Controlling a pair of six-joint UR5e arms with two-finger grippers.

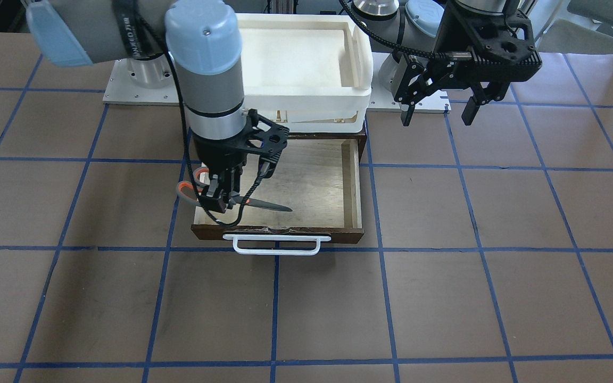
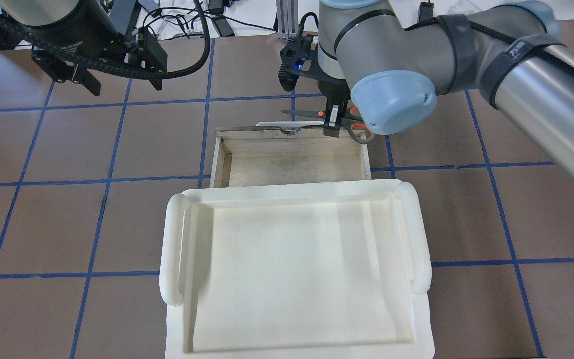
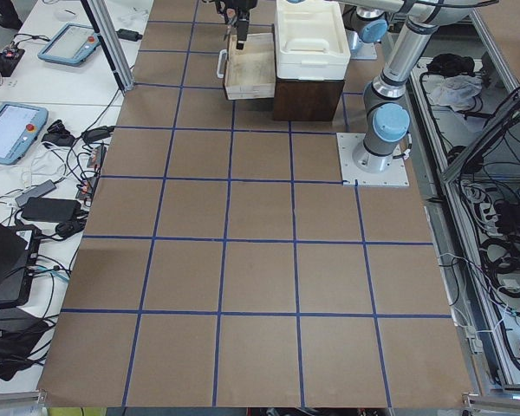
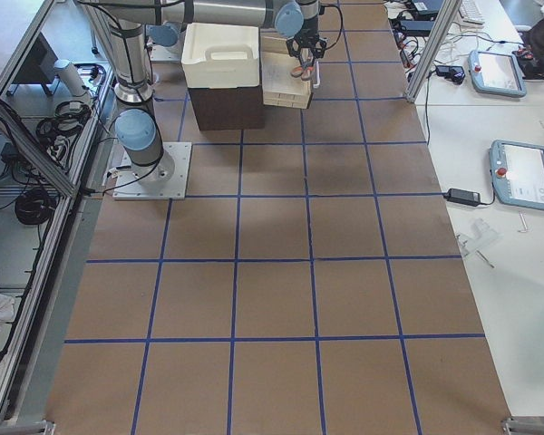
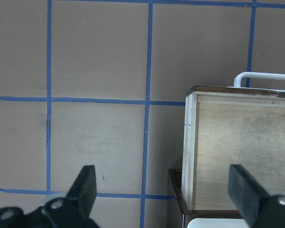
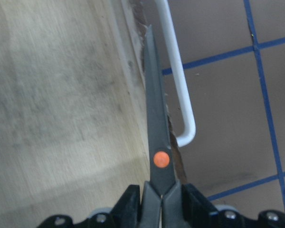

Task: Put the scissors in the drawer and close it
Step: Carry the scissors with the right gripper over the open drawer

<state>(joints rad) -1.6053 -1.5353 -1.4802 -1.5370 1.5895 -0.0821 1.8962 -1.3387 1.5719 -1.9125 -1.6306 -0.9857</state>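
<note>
The right hand (image 1: pixel 220 201) grips the scissors (image 1: pixel 266 206) near the pivot, above the front edge of the drawer (image 1: pixel 353 175). I'd carry them inward, lower, then release.

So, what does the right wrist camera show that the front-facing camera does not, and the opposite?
Only the right wrist view: the scissors' red pivot dot close up, closed blades running along the drawer's front wall. Only the front-facing view: the orange-lined loop handles, the whole open drawer, the white tray, and the left gripper, open and empty. Both: the right gripper, fingers shut on the scissors, and the white bar handle.
</note>
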